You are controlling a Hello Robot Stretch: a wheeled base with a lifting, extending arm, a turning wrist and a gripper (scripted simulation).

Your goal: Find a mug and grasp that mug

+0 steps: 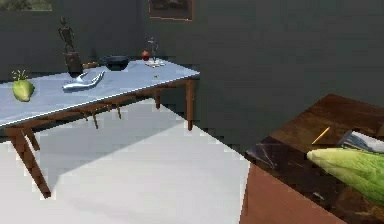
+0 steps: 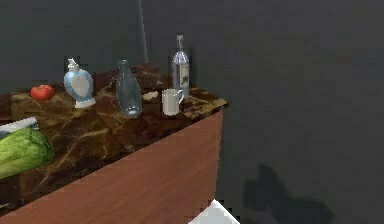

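Where the dark marbled counter [image 2: 100,132] nears its far corner, standing upright: a small white mug [image 2: 172,101]. Just behind it, a tall clear bottle [image 2: 181,68]. Near the mug, toward the arm side view's left, a rounded glass bottle [image 2: 128,90], then a pale blue bottle [image 2: 79,84] and a tomato [image 2: 42,92]. At the counter's near left edge, a lettuce [image 2: 22,152]. Ahead in the forward view, a blue-topped table [image 1: 140,78] carrying a dark pan [image 1: 118,62]. Cannot tell how the jaws stand.
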